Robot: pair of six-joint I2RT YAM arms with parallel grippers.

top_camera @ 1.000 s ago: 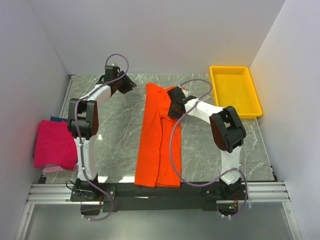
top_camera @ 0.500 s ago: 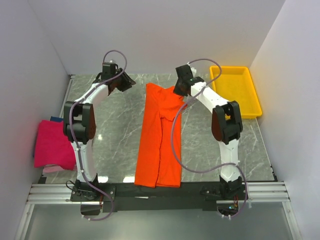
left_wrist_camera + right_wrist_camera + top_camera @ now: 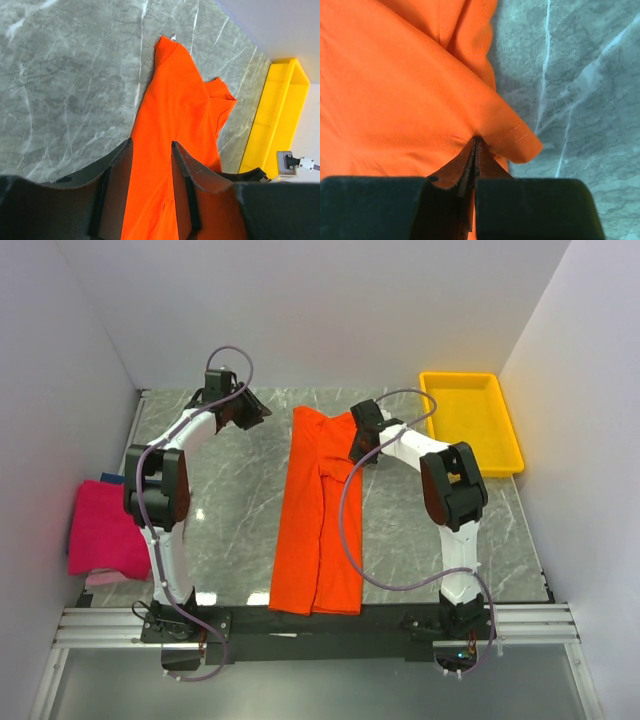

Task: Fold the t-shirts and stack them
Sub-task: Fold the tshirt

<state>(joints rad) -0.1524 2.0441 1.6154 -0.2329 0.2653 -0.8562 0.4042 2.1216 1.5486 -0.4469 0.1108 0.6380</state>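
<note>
The bright orange t-shirt (image 3: 318, 520) lies lengthwise down the middle of the table, its sides folded in. My right gripper (image 3: 356, 445) is at its far right corner, shut on the sleeve cloth. In the right wrist view, the right gripper (image 3: 476, 141) pinches a fold of the orange t-shirt (image 3: 395, 90) beside the sleeve hem. My left gripper (image 3: 255, 412) hovers to the far left of the shirt, apart from it. Seen from the left wrist, the left gripper (image 3: 151, 145) stands open and empty, with the orange t-shirt (image 3: 175, 115) beyond it. A folded magenta-pink t-shirt (image 3: 108, 530) tops a stack at the left wall, with a dark blue one (image 3: 116, 478) under it.
A yellow tray (image 3: 510, 430) stands at the far right of the table; its rim also appears in the left wrist view as the yellow tray (image 3: 272, 120). White walls close in the back and both sides. Grey marble table (image 3: 230, 500) lies bare between the stack and the orange shirt.
My right gripper swung out toward the far edge with the sleeve cloth, then came part of the way back. The left gripper only shifted slightly.
</note>
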